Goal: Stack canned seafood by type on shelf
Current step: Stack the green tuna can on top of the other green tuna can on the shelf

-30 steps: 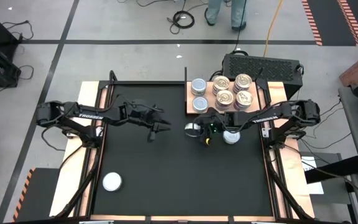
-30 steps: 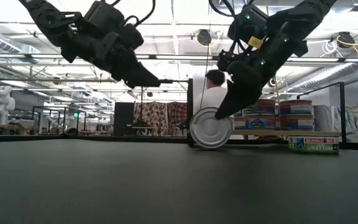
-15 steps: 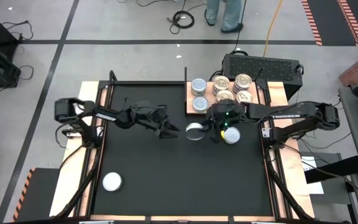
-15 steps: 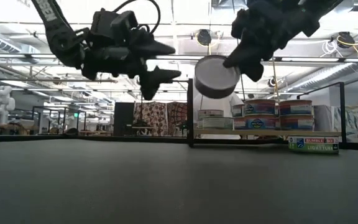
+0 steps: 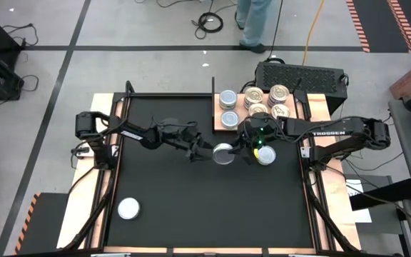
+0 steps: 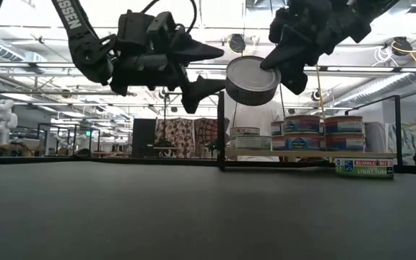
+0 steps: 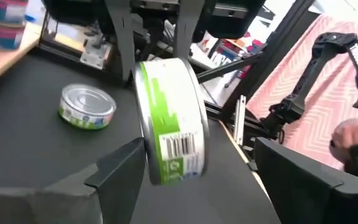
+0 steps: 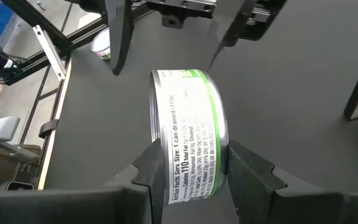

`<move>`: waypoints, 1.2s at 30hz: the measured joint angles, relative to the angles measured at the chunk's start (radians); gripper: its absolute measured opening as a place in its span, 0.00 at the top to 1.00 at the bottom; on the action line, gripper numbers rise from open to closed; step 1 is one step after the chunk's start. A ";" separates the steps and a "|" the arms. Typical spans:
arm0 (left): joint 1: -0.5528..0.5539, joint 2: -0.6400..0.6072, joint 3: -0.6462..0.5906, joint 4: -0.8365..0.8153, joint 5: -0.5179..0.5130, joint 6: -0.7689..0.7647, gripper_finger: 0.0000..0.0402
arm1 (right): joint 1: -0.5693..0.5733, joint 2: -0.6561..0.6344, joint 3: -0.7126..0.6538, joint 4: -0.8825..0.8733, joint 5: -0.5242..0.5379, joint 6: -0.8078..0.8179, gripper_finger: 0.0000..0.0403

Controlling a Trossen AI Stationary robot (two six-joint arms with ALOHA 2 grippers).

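A tin with a green-and-white label (image 8: 188, 143) hangs tilted above the black mat, my right gripper (image 5: 237, 148) shut on it. My left gripper (image 5: 204, 151) is open and level just left of it. Its two fingers (image 7: 120, 171) stand on either side of the tin without touching it. The wooden shelf (image 5: 237, 127) at the far right holds two silvery-topped tins (image 5: 227, 98) and a group of gold-topped tins (image 5: 279, 93). One tin (image 5: 265, 156) rests flat on the mat near the shelf, and another (image 5: 128, 208) lies at the near left. My right gripper pinches the tin between its two fingers (image 8: 151, 171), one on each flat face (image 8: 156, 124), beside the rim. The fingers slant down at it from the table's right side. The tin is lifted clear of the mat, tilted, its label band facing along the fingers.
A black box (image 5: 302, 75) stands behind the shelf. A thin upright post (image 6: 221, 130) rises at the shelf's left end. The shelf's tins stand in low stacks (image 6: 323, 133). A person stands beyond the far edge (image 5: 255, 18). Open mat (image 5: 191, 207) lies toward the near edge.
My right gripper has lifted the tin off the mat, where it stood on edge, and holds it high and clear. My left gripper has moved toward the table's right, up to the tin, rolled its wrist and opened wide.
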 joint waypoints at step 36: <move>-0.025 0.009 0.124 -0.228 -0.110 -0.015 0.63 | -0.005 0.000 0.000 0.008 0.000 0.000 0.58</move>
